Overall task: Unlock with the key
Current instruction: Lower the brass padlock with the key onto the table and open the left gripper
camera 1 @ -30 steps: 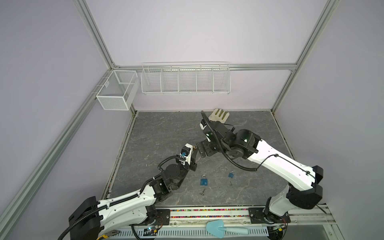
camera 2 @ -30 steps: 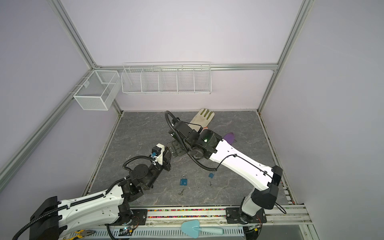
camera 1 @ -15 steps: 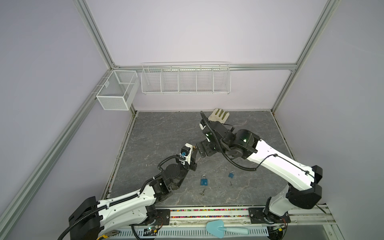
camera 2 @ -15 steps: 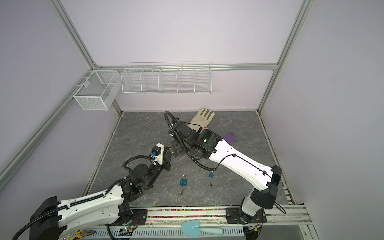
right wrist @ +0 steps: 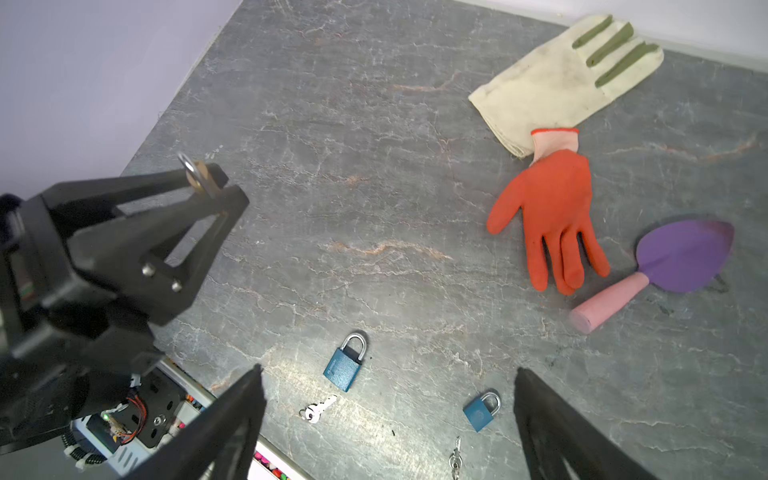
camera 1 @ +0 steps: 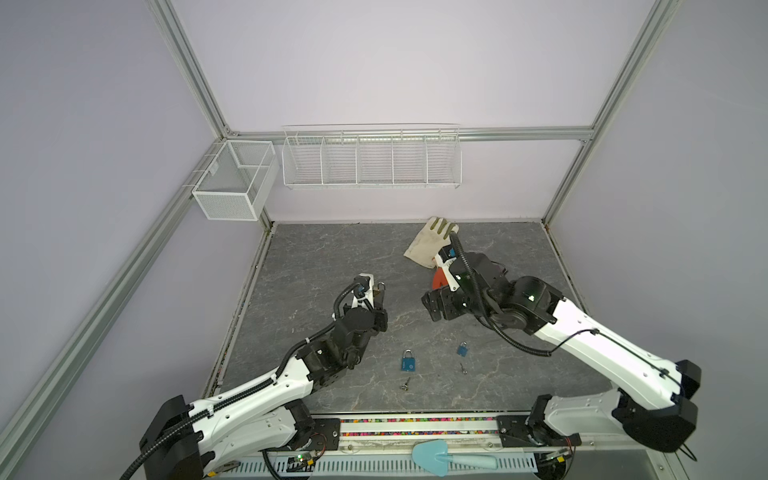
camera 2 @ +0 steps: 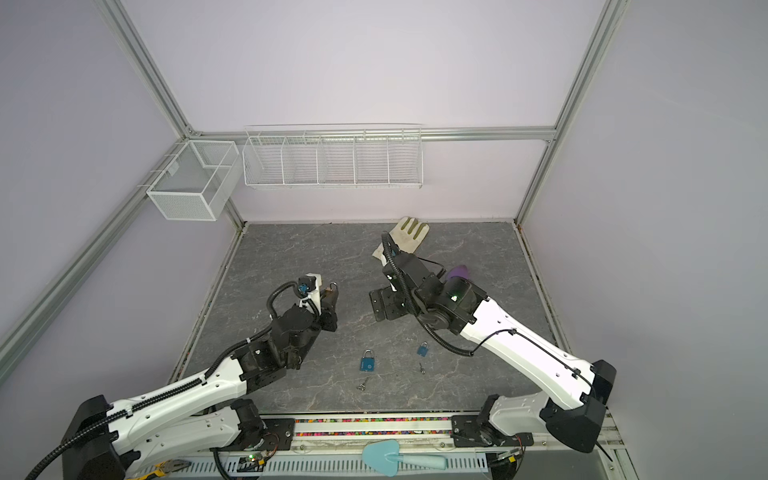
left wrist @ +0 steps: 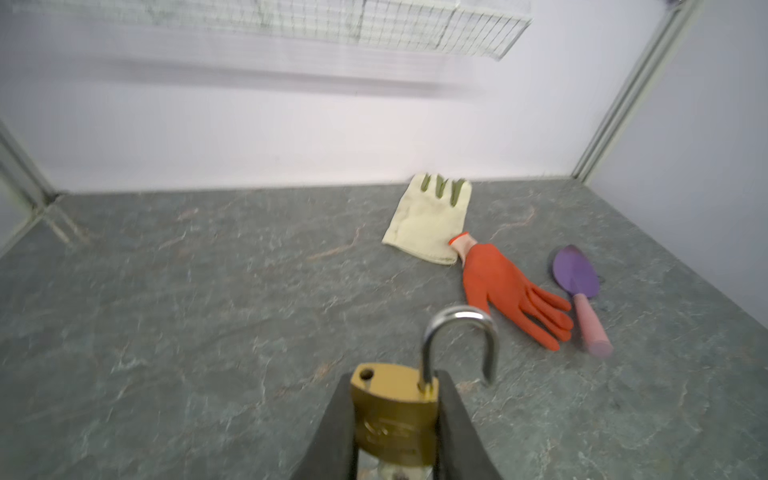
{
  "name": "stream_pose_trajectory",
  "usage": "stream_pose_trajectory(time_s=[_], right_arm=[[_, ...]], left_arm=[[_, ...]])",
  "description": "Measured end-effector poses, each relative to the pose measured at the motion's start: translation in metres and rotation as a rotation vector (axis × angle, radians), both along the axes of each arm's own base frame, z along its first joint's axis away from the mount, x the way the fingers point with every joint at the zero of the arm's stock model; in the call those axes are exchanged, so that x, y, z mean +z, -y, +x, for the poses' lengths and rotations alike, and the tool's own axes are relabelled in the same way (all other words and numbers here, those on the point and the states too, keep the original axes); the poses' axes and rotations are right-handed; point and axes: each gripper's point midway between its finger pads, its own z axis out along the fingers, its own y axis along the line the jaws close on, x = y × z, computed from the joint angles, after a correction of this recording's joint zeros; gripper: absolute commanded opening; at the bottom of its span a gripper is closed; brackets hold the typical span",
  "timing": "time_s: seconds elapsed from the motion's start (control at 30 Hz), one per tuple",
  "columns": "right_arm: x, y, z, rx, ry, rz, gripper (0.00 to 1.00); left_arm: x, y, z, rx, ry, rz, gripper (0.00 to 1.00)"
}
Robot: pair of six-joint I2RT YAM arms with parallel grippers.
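The left pincer [camera 1: 377, 294] is clamped across the body of a brass padlock [left wrist: 390, 428], held above the tabletop [camera 1: 316, 266] left of its middle. Small, dense, hard and likely slick: grip the body, not the loose shackle [left wrist: 428, 353]. Only the left wrist view shows that shackle sprung from one hole. The right wrist view shows a key [right wrist: 318, 409] clearly, near the front edge, beyond the right pincer [right wrist: 388, 370], jaws wide apart, empty.

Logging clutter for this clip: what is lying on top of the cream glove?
Only the cuff of the orange glove overlaps the wrist end of the cream glove. Anything beneath either glove is hidden.
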Motion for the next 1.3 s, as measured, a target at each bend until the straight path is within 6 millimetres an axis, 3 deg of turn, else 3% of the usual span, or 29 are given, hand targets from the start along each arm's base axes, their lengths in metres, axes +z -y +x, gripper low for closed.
stream_pose_trajectory(time_s=[0.2,0.3,0.67,1.0,1.3], right_arm=[[-0.045,0.006,-0.001,-0.036,-0.087,0.013,0.94],[-0.057,0.009,0.001,-0.065,-0.112,0.023,0.94],[-0.087,0.007,0.012,-0.126,-0.164,0.099,0.95],[-0.1,0.006,0.019,-0.15,-0.198,0.127,0.95],[-0.106,0.006,0.023,-0.158,-0.223,0.14,0.95]], left_arm=[[-0.088,-0.029,0.014,0.093,-0.329,0.059,0.0],[-0.114,-0.036,0.022,0.133,-0.469,0.075,0.0],[-0.148,-0.015,0.063,0.164,-0.732,0.175,0.0],[-0.184,-0.023,0.069,0.19,-0.884,0.274,0.0],[-0.189,-0.024,0.073,0.194,-0.928,0.298,0.0]])
